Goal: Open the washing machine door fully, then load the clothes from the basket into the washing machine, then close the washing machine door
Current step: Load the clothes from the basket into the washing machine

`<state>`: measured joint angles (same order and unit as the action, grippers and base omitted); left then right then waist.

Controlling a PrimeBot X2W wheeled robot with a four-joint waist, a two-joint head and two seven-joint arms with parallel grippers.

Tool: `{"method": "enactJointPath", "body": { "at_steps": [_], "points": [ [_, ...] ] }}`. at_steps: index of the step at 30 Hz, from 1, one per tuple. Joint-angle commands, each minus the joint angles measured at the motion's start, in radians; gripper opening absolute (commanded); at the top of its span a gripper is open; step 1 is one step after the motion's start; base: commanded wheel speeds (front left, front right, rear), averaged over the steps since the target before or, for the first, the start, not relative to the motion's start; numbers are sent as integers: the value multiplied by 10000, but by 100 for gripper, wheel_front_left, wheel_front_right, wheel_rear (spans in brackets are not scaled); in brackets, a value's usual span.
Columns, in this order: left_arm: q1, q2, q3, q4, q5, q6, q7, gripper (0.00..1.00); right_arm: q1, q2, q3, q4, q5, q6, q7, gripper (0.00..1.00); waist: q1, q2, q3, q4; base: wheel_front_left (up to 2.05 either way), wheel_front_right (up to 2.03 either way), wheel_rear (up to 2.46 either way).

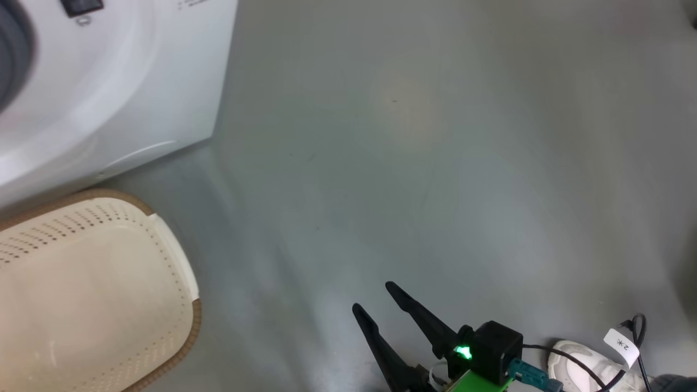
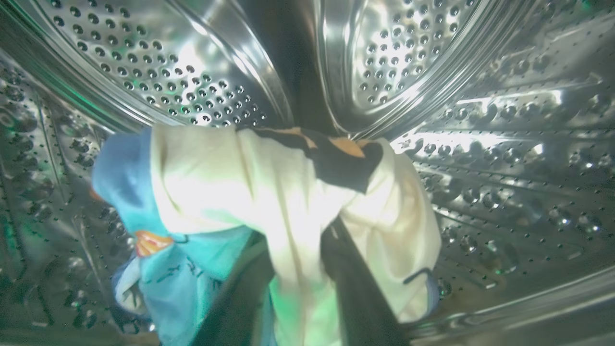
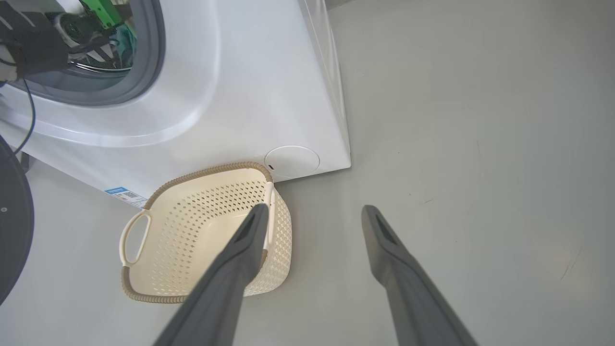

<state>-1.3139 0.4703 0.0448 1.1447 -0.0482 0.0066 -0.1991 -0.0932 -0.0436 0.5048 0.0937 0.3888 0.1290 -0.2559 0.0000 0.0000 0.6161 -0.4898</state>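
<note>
As the light-blue and cream printed clothes (image 2: 216, 192) drape between the dark fingers (image 2: 360, 298) of the left gripper (image 2: 295, 235) inside the perforated steel drum (image 2: 504, 168), clamped or freed I cannot tell, they may snag and drag out at withdrawal, while the cream perforated plastic basket (image 3: 211, 202) sits empty beside the wide-apart right gripper (image 3: 314, 209).

The white boxy front-loading washing machine (image 3: 250, 72) stands on the grey floor (image 3: 480, 144). The cream perforated plastic basket with a brown woven-look rim (image 3: 206, 230) sits on the floor just before the machine's front, near its lower right corner. The bundle of light-blue and cream clothes (image 2: 216, 192) lies inside the perforated steel drum (image 2: 192, 72), draped over the left gripper's (image 2: 295, 250) fingers (image 2: 355, 298). The right gripper (image 3: 314, 207) hangs above the floor to the basket's right, jaws apart.
</note>
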Motion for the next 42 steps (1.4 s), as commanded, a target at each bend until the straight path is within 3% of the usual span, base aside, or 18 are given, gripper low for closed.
{"method": "enactJointPath", "body": {
  "at_steps": [1,10,20,30,42],
  "points": [
    [-115,321,-100,-9,209,114,146,100,-5,-66,154,-116,11,17,-59,100,0,0,-187,196,0,0,0],
    [205,-344,-351,694,148,262,-190,100,-100,-66,186,152,-26,17,-59,100,0,0,-912,653,0,0,0],
    [1783,-1417,25,706,-628,161,-611,100,83,-66,-7,626,-319,17,-59,100,0,0,-2264,1290,0,0,0],
    [3767,-2534,377,-1380,-1221,-174,-624,100,131,-66,-549,780,-412,17,-59,100,0,0,-3270,2142,0,0,0],
    [5582,-3460,502,-3318,-1425,-514,-625,100,124,-66,-1317,654,-780,17,-59,100,0,0,-3746,2961,0,0,0]
  ]
}}
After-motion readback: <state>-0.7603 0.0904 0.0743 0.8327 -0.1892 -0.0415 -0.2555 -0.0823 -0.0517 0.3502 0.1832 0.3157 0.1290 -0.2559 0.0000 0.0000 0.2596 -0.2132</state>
